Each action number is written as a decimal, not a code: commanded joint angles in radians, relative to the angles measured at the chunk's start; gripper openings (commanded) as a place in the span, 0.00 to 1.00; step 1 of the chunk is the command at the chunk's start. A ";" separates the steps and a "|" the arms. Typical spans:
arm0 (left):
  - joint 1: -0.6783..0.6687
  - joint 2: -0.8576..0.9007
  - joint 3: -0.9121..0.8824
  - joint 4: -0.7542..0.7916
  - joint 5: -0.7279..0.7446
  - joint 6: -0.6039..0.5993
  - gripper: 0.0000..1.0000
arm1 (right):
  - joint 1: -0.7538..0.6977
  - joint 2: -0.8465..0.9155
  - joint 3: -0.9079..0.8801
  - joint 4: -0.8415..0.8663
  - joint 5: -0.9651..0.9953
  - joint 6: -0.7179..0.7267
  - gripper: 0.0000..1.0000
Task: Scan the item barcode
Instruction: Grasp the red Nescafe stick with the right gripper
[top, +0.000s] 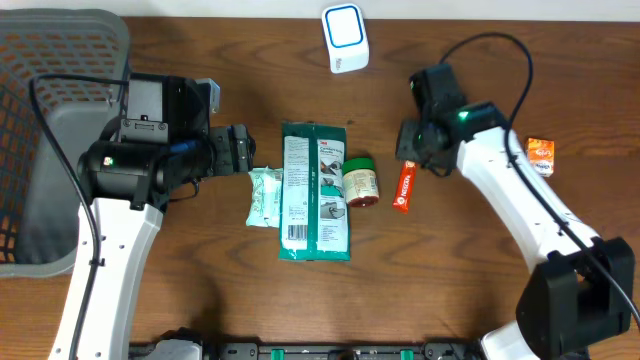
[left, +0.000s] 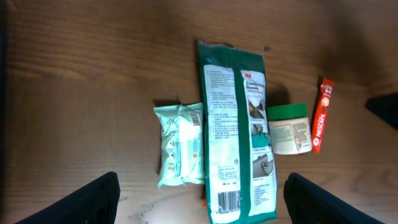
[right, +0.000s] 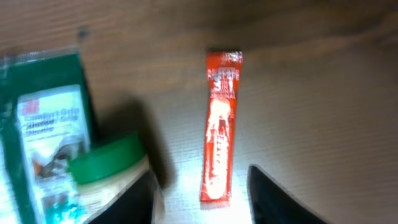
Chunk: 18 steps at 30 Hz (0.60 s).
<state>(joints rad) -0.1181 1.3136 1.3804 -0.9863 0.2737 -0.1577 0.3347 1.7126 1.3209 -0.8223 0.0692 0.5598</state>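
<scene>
Below jaws of right gripper (right: 200, 180) — red sachet (right: 221, 124), flat on table (right: 323, 93)

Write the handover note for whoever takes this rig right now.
Left gripper: open, empty, near the wipes.
Right gripper: open, fingers above the red sachet's end, no grip yet.
Things: gloves pack, wipes, jar and sachet lie mid-table; scanner stands at the far edge; orange packet lies at the right.
Done: nothing is lifted; no sign that anything has been scanned.
Left: close on the sachet, lift it, show its barcode to the scanner.
</scene>
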 joint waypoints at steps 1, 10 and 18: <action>0.002 -0.001 0.013 -0.001 -0.010 -0.002 0.84 | 0.031 0.012 -0.135 0.133 0.079 0.076 0.40; 0.002 -0.001 0.013 -0.001 -0.010 -0.001 0.85 | 0.069 0.012 -0.401 0.479 0.124 0.075 0.42; 0.002 -0.001 0.013 -0.001 -0.010 -0.001 0.84 | 0.069 0.021 -0.515 0.599 0.181 0.076 0.40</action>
<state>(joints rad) -0.1177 1.3136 1.3804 -0.9863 0.2741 -0.1574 0.3977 1.7180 0.8265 -0.2371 0.2016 0.6212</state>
